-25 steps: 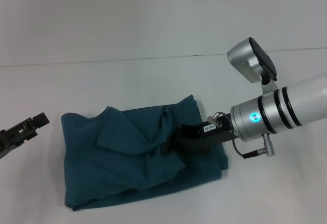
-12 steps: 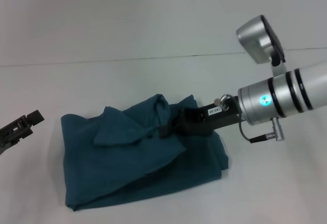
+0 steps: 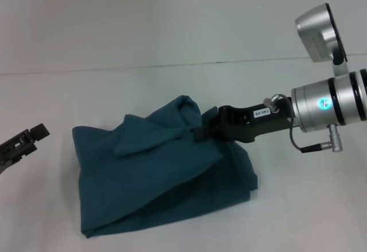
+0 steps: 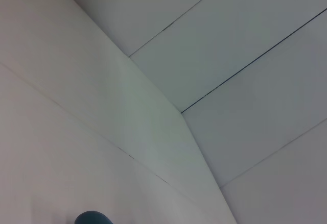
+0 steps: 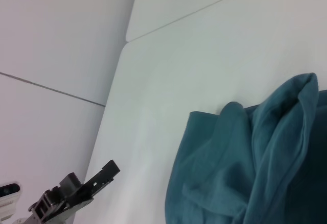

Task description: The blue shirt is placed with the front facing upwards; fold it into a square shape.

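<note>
Gripping a raised fold of the blue shirt (image 3: 160, 177), the right gripper (image 3: 198, 132) comes in from 3 o'clock in the head view and holds the cloth lifted at about 12 o'clock of the bundle. Its jaws are closed on the fabric; the pinch point sits where the black fingers meet a peaked ridge of cloth.

Shirt location: on the white table (image 3: 143, 85), centre-low in the head view, already gathered into a rough, layered block. No lettering or label visible.

Material notes: matte teal knit, soft, limp, light. It drapes from the pinch in slack diagonal folds; it holds no shape of its own. Edges look rounded and doubled, not crisp. Judgement: it will sag and trail when carried, so a fold needs to be laid down flat, not dropped. Best hold looks like a doubled edge or corner, where layers pinch together; a single layer would likely slip away from those under it.

Left gripper (image 3: 23, 143) is parked at 9 o'clock, well apart from the shirt; I cannot tell its opening.
</note>
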Robot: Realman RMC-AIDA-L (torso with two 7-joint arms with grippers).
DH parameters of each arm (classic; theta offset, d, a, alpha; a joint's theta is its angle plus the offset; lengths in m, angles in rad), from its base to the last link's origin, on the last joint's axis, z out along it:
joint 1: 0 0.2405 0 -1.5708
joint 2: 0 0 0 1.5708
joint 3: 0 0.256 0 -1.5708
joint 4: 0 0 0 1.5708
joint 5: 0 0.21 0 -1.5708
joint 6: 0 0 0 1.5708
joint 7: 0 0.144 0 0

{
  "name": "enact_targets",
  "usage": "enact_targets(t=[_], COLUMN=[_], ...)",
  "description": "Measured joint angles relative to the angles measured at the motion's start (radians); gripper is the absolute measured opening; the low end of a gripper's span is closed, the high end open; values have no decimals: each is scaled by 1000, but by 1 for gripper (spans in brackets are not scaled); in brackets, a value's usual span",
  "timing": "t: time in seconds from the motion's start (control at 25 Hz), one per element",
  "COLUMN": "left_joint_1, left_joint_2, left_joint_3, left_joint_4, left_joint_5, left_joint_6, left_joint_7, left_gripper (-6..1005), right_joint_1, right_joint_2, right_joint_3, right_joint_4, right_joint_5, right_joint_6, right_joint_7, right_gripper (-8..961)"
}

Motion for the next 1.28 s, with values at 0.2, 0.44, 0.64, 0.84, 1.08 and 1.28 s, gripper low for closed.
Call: enact_targets(t=[0.2, 0.44, 0.64, 0.84, 1.08, 1.28], left_joint_1=[0, -1, -5, -5, -1, 0], left_joint_2=[-1, -2, -1, -3, -4, -4], left_joint_3=[0, 0, 0, 0, 0, 0], left_joint_4=[0, -3, -9, -10, -11, -11], left_joint_5=[0, 0, 0, 0, 0, 0], left_joint_6=[0, 0, 0, -1, -2, -2], left_joint_7=[-1, -1, 1, 3, 5, 6], left_gripper=[949, 949, 949, 949, 949, 949], right_joint_1=[-19, -42, -44, -44, -32, -31], right_joint_2=[-8, -26, -35, -32, -33, -37], right_joint_3=[0, 3, -1, -1, -3, -6], right_joint_4=[-1, 33, 65, 71, 102, 113], right_joint_5=[-5, -55, -79, -124, -164, -166], right_joint_6=[-23, -6, 20, 41, 83, 101], right_joint_7=[1, 1, -3, 1, 2, 5], right_gripper=[97, 107, 116, 124, 134, 143])
